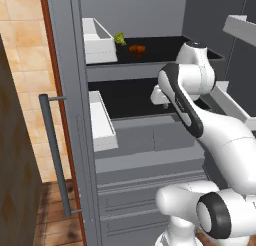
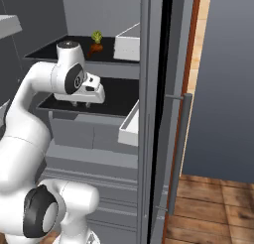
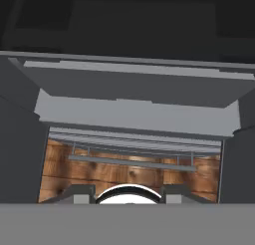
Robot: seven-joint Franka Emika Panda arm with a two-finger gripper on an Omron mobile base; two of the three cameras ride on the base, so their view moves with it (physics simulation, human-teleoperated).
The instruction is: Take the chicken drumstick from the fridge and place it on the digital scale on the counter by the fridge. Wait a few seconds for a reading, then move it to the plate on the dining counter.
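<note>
The fridge [image 1: 131, 140] stands open in front of me. On its upper black shelf lies the orange-brown chicken drumstick [image 1: 137, 49] [image 2: 95, 47], just right of a small green leafy vegetable [image 1: 119, 38] [image 2: 97, 36]. My gripper [image 1: 164, 106] [image 2: 82, 105] hangs one shelf lower, in front of the second black shelf, pointing down. Its fingers stand apart with nothing between them, so it is open and well below the drumstick. The hand view looks down past the fingertips [image 3: 82, 193] at grey drawer fronts and wooden floor. The digital scale, plate and dining counter are out of view.
White door bins [image 1: 97, 40] [image 1: 102, 122] line the open door on the left, with its long grey bar handle [image 1: 55, 155] [image 2: 181, 149]. Another white bin [image 1: 240, 27] juts in at the upper right. Grey drawers [image 1: 150, 190] sit below the shelves.
</note>
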